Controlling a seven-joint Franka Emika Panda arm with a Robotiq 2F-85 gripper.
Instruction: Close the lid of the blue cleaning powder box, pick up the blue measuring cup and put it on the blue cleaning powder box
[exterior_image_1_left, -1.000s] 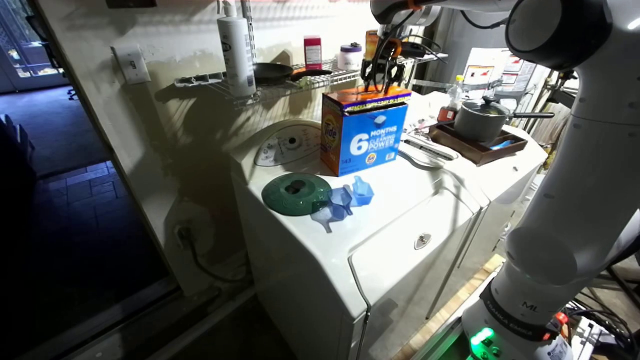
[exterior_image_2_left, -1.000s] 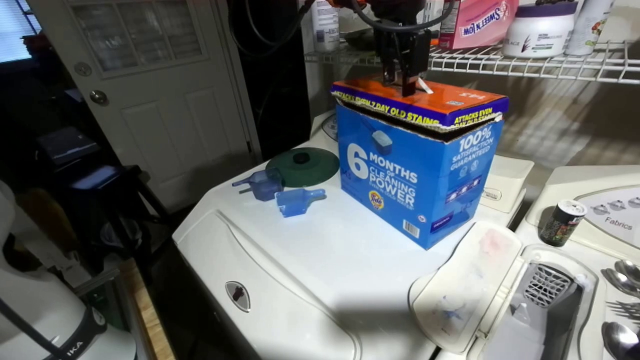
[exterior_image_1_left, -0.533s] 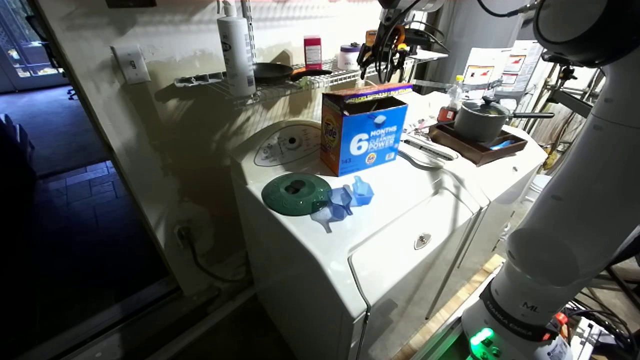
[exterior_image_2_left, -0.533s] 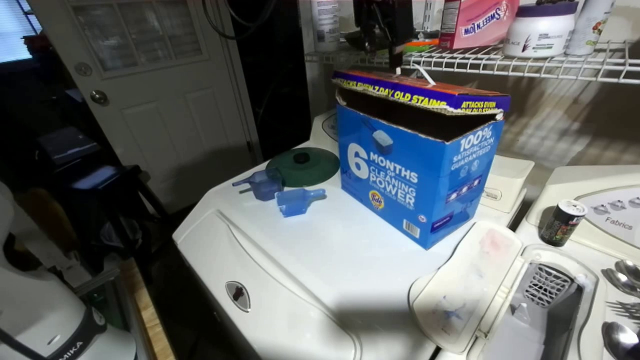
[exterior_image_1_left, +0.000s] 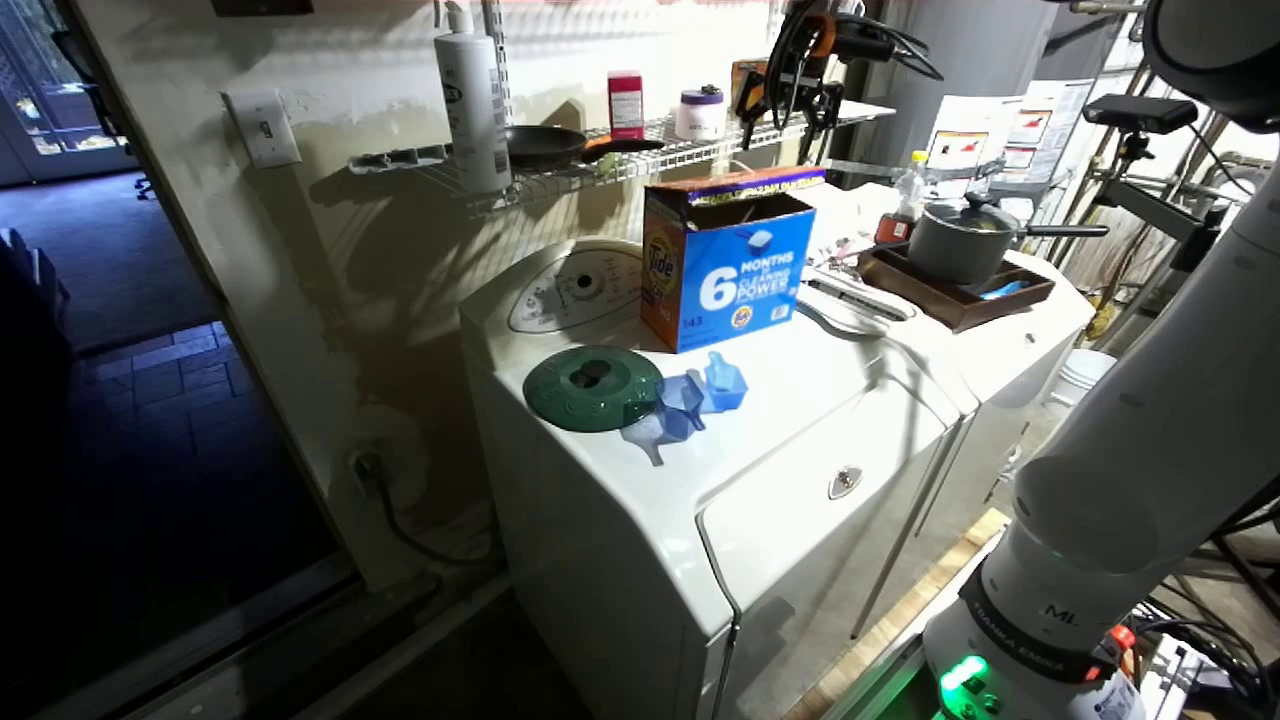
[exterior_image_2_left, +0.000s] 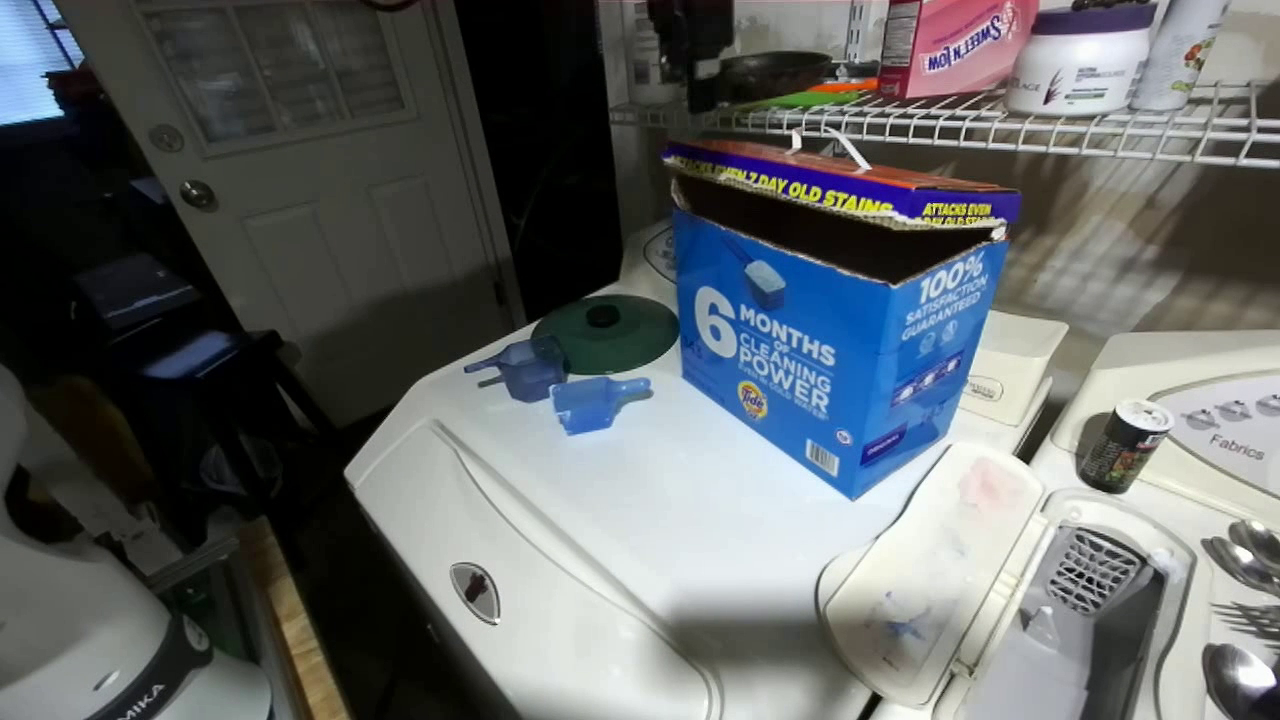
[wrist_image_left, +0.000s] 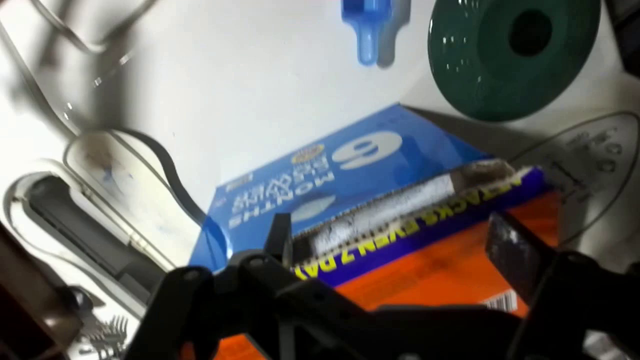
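Nearest in an exterior view, a darker blue measuring cup (exterior_image_1_left: 682, 397) sits just beside a paler blue measuring cup (exterior_image_1_left: 726, 390) on the white laundry machine (exterior_image_1_left: 800, 400); what they hold cannot be told. Behind them stands the blue Tide carton (exterior_image_1_left: 745, 275), its lid (exterior_image_2_left: 800, 190) ajar; in the wrist view something whitish (wrist_image_left: 387, 207) shows within the gap. The gripper (wrist_image_left: 392, 242) hangs higher, clear of it, fingers spread wide. Farther off, a dark brown tray (exterior_image_1_left: 955, 312) bears a lidded saucepan (exterior_image_1_left: 960, 245) and something blue (exterior_image_1_left: 1003, 290).
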